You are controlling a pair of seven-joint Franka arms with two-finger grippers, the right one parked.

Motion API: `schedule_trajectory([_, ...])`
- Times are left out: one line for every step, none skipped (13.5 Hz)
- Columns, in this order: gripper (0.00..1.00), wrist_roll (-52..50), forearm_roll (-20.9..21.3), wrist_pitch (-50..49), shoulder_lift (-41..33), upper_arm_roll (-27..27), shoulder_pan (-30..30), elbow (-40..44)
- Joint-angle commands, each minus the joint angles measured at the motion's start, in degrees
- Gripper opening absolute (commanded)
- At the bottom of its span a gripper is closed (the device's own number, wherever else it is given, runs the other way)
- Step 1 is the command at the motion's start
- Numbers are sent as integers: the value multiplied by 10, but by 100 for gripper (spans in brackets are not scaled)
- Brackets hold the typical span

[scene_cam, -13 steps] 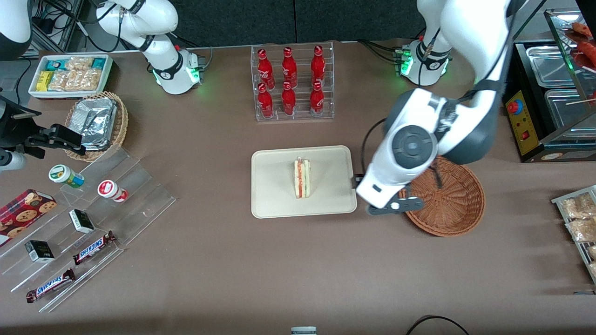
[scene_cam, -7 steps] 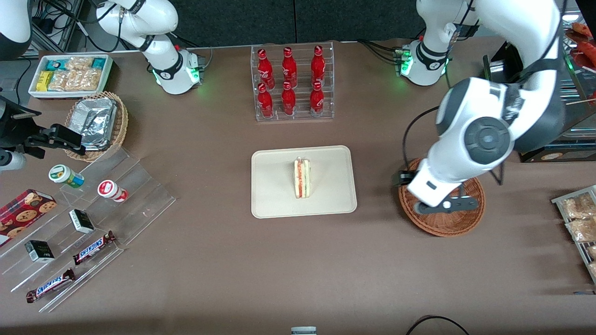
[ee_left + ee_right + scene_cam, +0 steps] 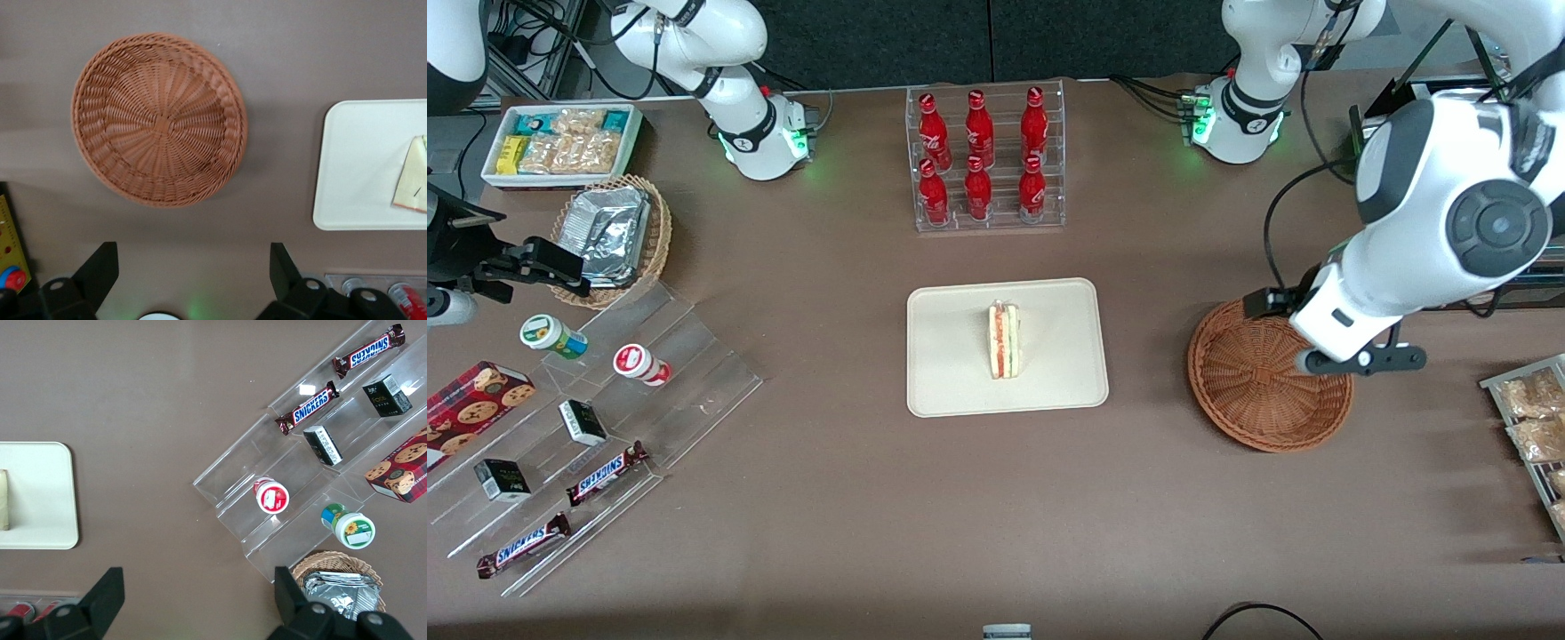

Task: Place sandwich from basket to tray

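Note:
The sandwich stands on its edge in the middle of the cream tray, red and green filling facing up. Part of it also shows on the tray in the left wrist view. The reddish-brown wicker basket beside the tray holds nothing, as its bare bottom shows. My left gripper hangs high over the basket's rim at the working arm's end. Its fingers are spread wide, and the gripper is open with nothing in it.
A clear rack of red bottles stands farther from the camera than the tray. A black appliance with a red button and a rack of snack packets flank the basket. Clear acrylic steps with snacks lie toward the parked arm's end.
My gripper has swung from the tray's edge across the basket toward the working arm's end of the table, rising as it went. The sandwich has stayed put on the tray.

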Motion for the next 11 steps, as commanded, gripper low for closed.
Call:
schedule_trajectory([100, 14, -7, -27, -53, 4, 11, -31])
schedule_trajectory([100, 14, -7, -31, -61, 3, 22, -31])
schedule_trajectory([100, 18, -7, -38, -72, 4, 23, -29])
schedule_trajectory([100, 21, -7, -51, -77, 10, 23, -27])
schedule_trajectory([100, 21, -7, -66, -83, 27, 21, -23])
schedule_trajectory([100, 23, -8, -70, -93, 35, 22, -21])
schedule_trajectory([100, 39, -8, -79, -101, 51, 20, -21])
schedule_trajectory([100, 56, -12, -88, -104, 57, 20, -21])
schedule_trajectory([100, 58, -13, -90, -105, 63, 20, -20])
schedule_trajectory([100, 60, -13, -93, -109, 65, 20, -20])
schedule_trajectory([100, 60, -13, -100, -112, 65, 20, -21])
